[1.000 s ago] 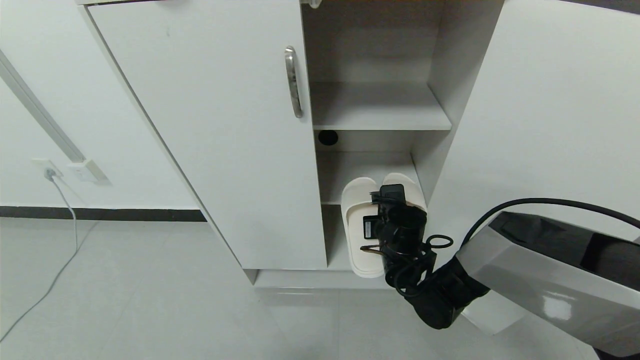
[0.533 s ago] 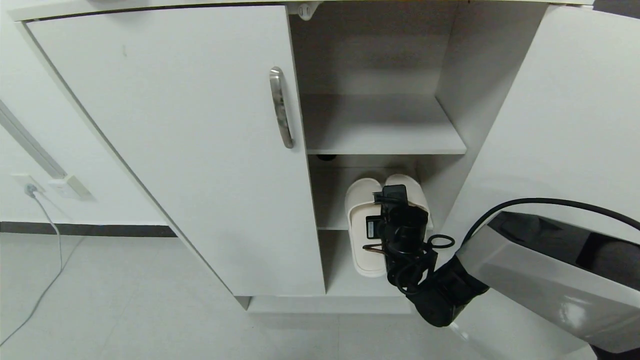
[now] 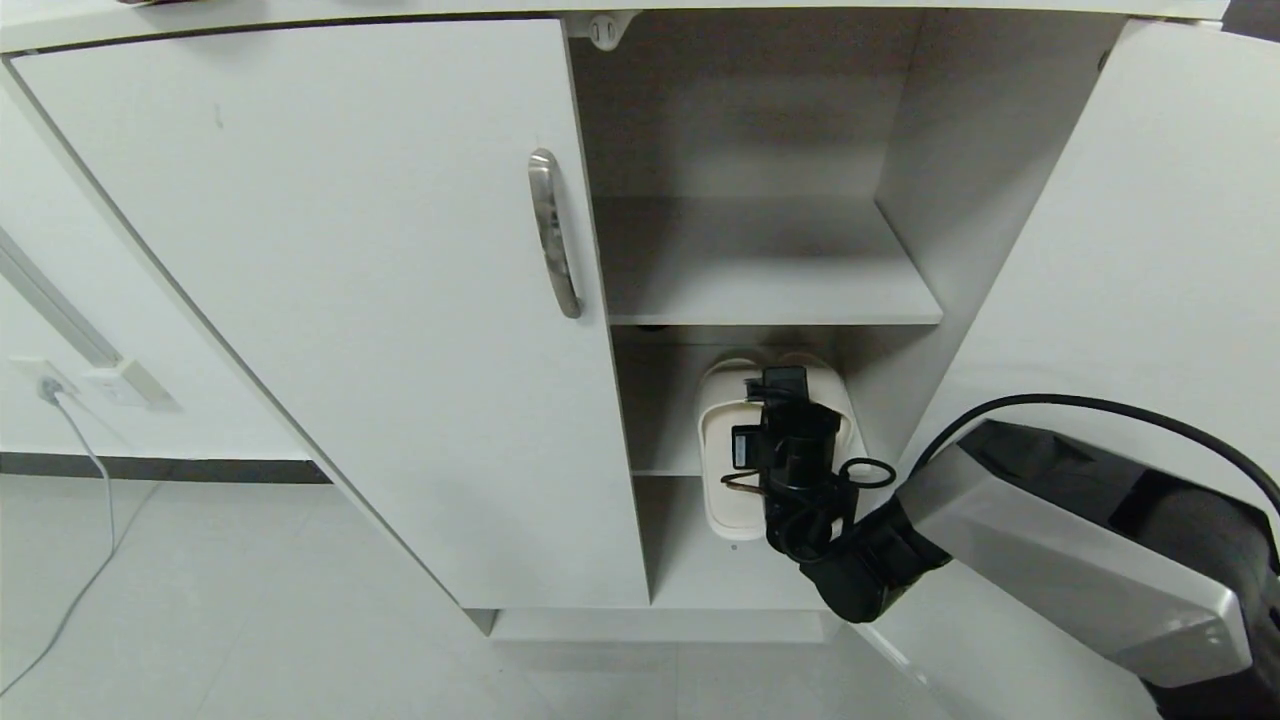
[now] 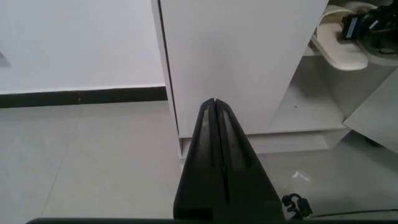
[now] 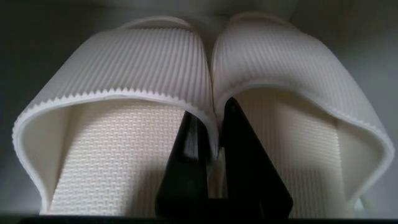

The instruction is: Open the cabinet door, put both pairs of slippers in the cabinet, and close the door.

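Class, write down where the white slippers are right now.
In the head view the white slippers are held by the right end effector in the open right half of the cabinet, toes under the upper shelf, beside the closed left door.

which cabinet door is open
The right door, swung wide so the shelves show, where the right hand holds the white slippers. The left door, the one with the metal handle, is shut.

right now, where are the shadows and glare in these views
Head view: the cabinet's upper compartment is shaded, and the door handle shows a pale sheen. Right wrist view: darkness surrounds the white slippers; the right gripper is a silhouette.
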